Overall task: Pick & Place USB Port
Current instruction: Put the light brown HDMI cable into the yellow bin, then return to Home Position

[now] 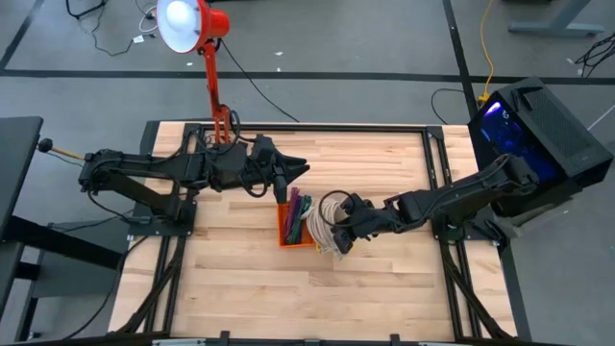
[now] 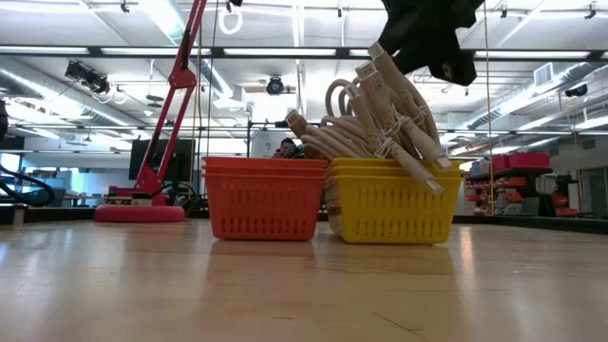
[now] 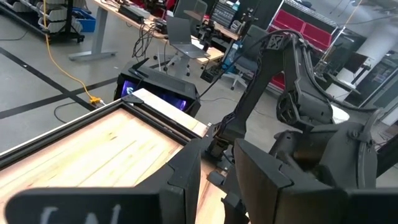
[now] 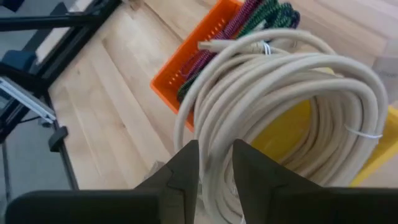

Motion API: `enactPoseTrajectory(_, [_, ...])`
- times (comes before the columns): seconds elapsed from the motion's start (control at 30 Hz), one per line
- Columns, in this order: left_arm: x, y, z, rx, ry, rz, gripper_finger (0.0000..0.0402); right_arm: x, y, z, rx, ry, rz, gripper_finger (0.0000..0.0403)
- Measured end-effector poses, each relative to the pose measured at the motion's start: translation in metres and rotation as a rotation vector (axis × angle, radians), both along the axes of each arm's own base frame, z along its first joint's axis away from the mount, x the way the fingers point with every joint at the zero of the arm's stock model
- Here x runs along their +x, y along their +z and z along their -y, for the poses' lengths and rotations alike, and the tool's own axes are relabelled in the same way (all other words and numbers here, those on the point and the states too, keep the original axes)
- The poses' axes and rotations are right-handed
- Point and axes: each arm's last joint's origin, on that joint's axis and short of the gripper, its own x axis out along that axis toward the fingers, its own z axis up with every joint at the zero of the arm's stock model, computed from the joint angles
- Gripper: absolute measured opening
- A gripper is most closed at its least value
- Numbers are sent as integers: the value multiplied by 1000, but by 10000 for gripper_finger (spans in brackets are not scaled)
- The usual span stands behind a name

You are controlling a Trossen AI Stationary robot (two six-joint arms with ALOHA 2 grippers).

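Note:
A coil of beige USB cable (image 4: 280, 81) stands up out of a yellow basket (image 2: 389, 204) at mid-table. Beside it an orange basket (image 2: 261, 199) holds striped and green cables (image 4: 261, 15). My right gripper (image 4: 216, 168) hangs over the yellow basket (image 1: 325, 240) and is shut on the beige coil (image 2: 380, 104). My left gripper (image 1: 300, 170) hovers over the table beyond the orange basket (image 1: 288, 231). It is part open, holds nothing, and points toward the right arm. My right gripper pinches several strands on one side of the beige coil (image 4: 217, 134) between its two fingers, coming from above and slanting down. The fingers lie across the strands. The coil hangs tilted below the gripper (image 2: 427, 38), its lower part down inside the yellow basket.
A red desk lamp (image 1: 207, 38) stands at the table's far edge, its base (image 2: 142, 211) left of the baskets. A black computer case (image 1: 528, 125) with blue light sits off the table's right side. Bare wood lies on the near half of the table (image 1: 288, 298).

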Motion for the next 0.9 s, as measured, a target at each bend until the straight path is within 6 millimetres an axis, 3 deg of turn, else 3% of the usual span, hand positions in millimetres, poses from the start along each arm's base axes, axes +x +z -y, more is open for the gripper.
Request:
enactPoseTrajectory(0.5, [0, 0, 0, 0, 0, 0, 103, -23, 27, 17, -67, 7, 29, 102])
enactPoseTrajectory(0.7, [-3, 3, 0, 79, -13, -5, 103, -51, 69, 46, -139, 2, 196, 126])
enactPoseTrajectory(0.9, [-31, 24, -7, 131, -25, 11, 103, -114, 130, 71, -270, -9, 519, 143])
